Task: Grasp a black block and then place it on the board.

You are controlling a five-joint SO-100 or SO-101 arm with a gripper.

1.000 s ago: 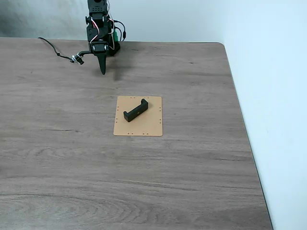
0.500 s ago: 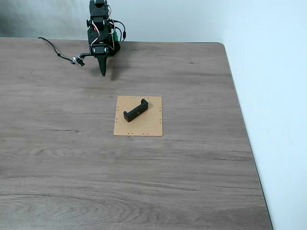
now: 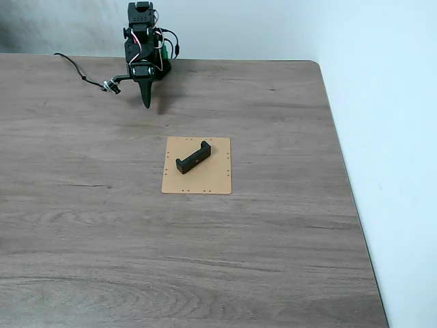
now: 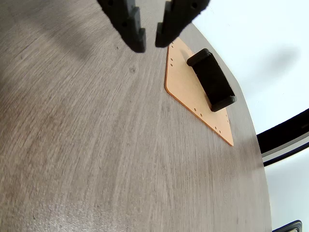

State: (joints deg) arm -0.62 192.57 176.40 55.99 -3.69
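Observation:
The black block [image 3: 193, 157] lies at a slant on the tan board [image 3: 215, 179] in the middle of the table, with nothing touching it. The wrist view also has the black block [image 4: 212, 79] resting on the board [image 4: 193, 99], off to the right. My gripper [image 3: 146, 104] hangs point-down at the far edge of the table, folded back near the arm's base and well away from the board. In the wrist view the gripper [image 4: 150, 43] has its fingers almost together, with only a thin gap and nothing between them.
A black cable [image 3: 78, 72] trails left from the arm over the wood-grain tabletop [image 3: 102, 239]. The table's right edge [image 3: 348, 191] runs along a pale wall.
The arm has sunk slightly lower at the far edge. The block and the board have not moved.

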